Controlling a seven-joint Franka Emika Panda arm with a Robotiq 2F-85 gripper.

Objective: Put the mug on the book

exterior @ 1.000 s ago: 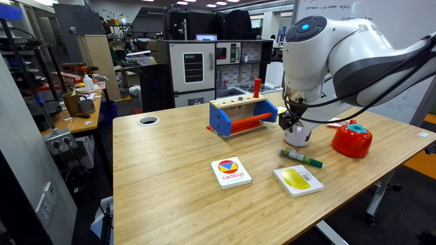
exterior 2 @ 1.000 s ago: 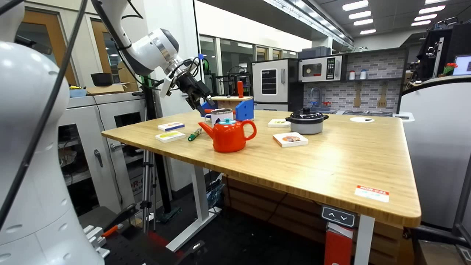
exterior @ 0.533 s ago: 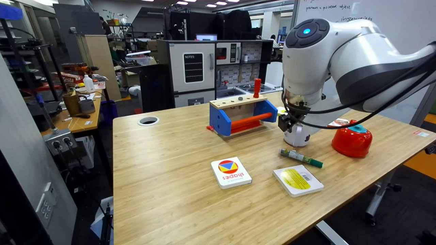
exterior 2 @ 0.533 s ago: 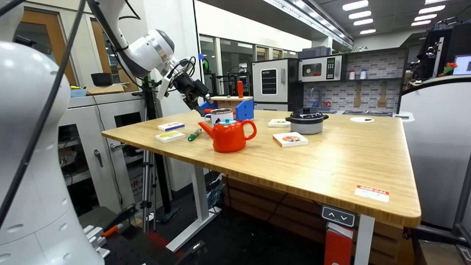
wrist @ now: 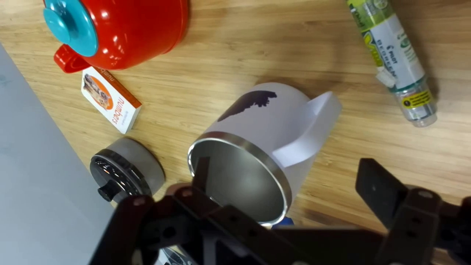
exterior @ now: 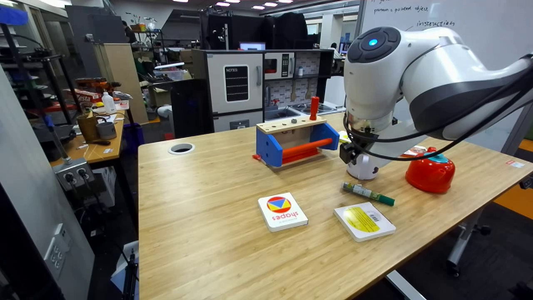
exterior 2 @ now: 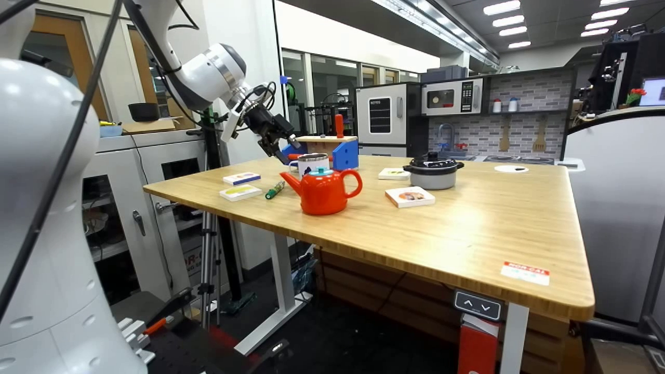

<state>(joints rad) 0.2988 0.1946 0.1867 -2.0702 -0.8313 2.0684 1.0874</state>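
Note:
The mug (exterior: pixel 363 168) is white with a dark print, a steel rim and a side handle. It stands upright on the table, partly behind the gripper, and partly behind the teapot in an exterior view (exterior 2: pixel 307 163). In the wrist view its mouth faces me (wrist: pixel 268 121). My gripper (wrist: pixel 287 178) is open and empty at the mug's top. One finger overlaps the mouth; the other is out past the handle side. I cannot tell whether a finger is inside. The book (exterior: pixel 283 211), white with a round red, yellow and blue picture, lies flat, also in an exterior view (exterior 2: pixel 241 178).
A green marker (exterior: pixel 368 193) and a white book with yellow-green picture (exterior: pixel 364 221) lie near the mug. A red teapot (exterior: pixel 430 173) stands beside it. A blue toy toolbox (exterior: pixel 270 146) stands behind. A grey pot (exterior 2: pixel 433 179) and a numbers book (exterior 2: pixel 410 197) are farther off.
The arm has moved slightly, and the gripper has shifted a little, staying open over the mug. The mug, the book and the other objects have not moved.

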